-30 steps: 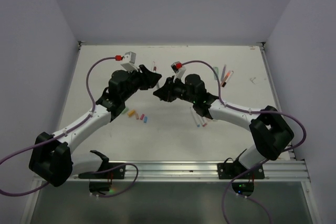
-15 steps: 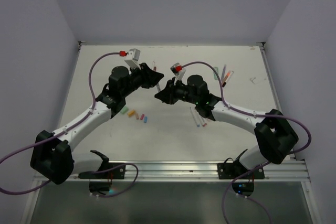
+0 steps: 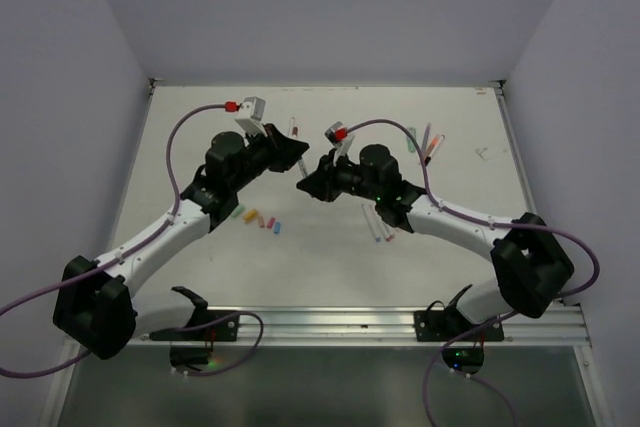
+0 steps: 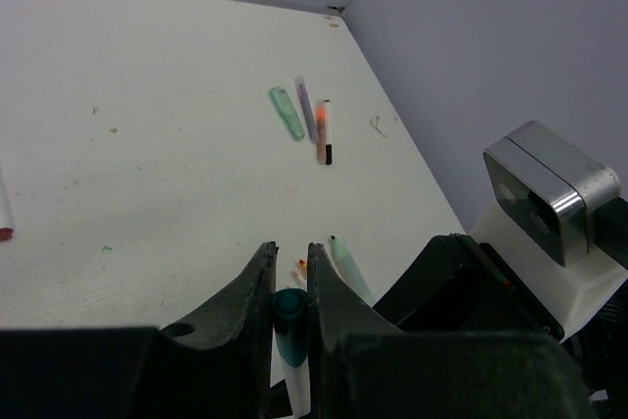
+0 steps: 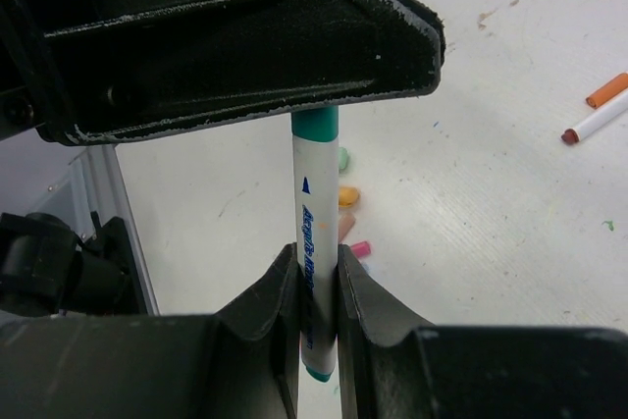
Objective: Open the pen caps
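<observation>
Grip: teal cap (image 4: pixel 287 313) is clamped by left gripper (image 4: pixel 289 277) | white pen (image 5: pixel 314 233) is pinched at the barrel by right gripper (image 5: pixel 316 277) | both are held above table (image 4: pixel 147 144) middle, nearer far edge | loose caps (image 3: pixel 258 217) are scattered left of middle
</observation>
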Controlling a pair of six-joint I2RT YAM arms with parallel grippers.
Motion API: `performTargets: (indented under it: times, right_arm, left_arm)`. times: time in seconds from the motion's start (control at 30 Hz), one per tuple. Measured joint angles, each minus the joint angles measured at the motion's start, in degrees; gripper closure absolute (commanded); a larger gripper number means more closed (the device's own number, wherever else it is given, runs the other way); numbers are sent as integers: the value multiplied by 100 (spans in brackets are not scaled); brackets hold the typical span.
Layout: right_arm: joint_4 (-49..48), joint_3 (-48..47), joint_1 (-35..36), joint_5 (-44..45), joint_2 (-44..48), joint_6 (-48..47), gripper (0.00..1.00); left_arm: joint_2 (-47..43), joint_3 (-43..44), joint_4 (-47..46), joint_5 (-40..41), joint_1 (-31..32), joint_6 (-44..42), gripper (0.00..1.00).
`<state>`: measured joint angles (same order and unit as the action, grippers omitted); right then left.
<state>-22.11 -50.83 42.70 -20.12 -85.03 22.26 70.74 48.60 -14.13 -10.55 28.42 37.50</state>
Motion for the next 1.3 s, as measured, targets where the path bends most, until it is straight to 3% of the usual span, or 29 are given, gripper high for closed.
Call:
performTargets:
  times: [0.3,1.17,1.3]
  right_arm:
    - [-334,511,50,-133,514,-542,100]
    - [-1097,1095,33,7,833,-1082,100]
    - [-57,1576,11,-205,807,-1121,100]
  left_arm:
    - [-673,-520,-463,498,271,52,100]
    - [-787,-1099,-1681,1012,302,776,100]
    - [-916,-949,-2868,2649,-433,826,100]
